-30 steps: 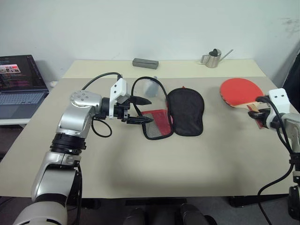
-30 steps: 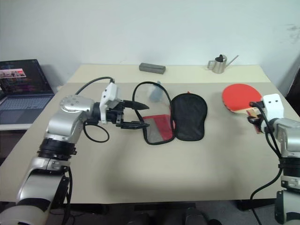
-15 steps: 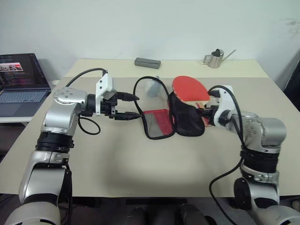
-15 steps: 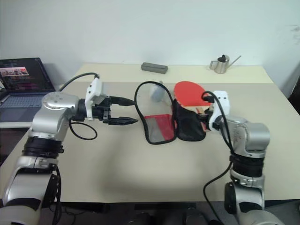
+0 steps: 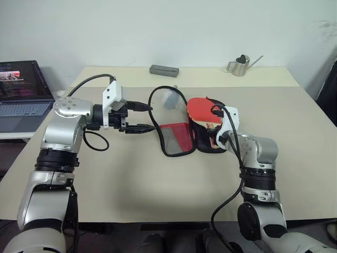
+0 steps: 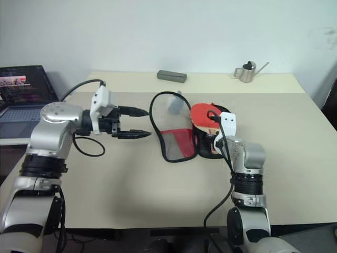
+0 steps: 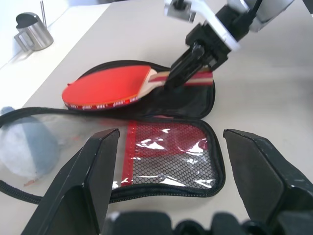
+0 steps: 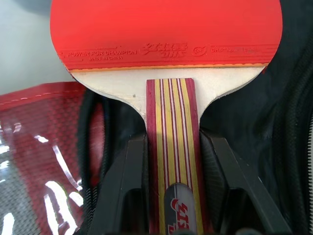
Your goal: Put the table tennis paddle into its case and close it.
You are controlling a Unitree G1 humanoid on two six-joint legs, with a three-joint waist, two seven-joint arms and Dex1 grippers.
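My right gripper (image 8: 171, 196) pinches the short striped wooden handle of the red-faced table tennis paddle (image 7: 110, 88), one black finger (image 8: 124, 186) on each side of the handle. It holds the round blade over the black fabric half of the opened paddle-shaped zip case (image 5: 208, 138). The paddle's long axis runs straight out from the fingers and away from me, with the blade toward the wide far end of the case and the handle toward its narrow near end. That already roughly matches the case's own outline. From my left wrist camera the blade looks tilted, its red face angled upward. I cannot tell whether its edge is touching the lining.

The case lies open like a book in the middle of the beige table (image 5: 158, 184). Its clear plastic flap with the red mesh pocket (image 7: 168, 156) is folded out toward my left side. My left gripper (image 5: 138, 117) hangs just beside that flap with its fingers spread wide and nothing between them, pointing across at the zipper's raised loop.

My read is that the next move depends on keeping the handle lined up with the narrow neck as the paddle goes down. The left arm is nearer to the flap for folding it over.
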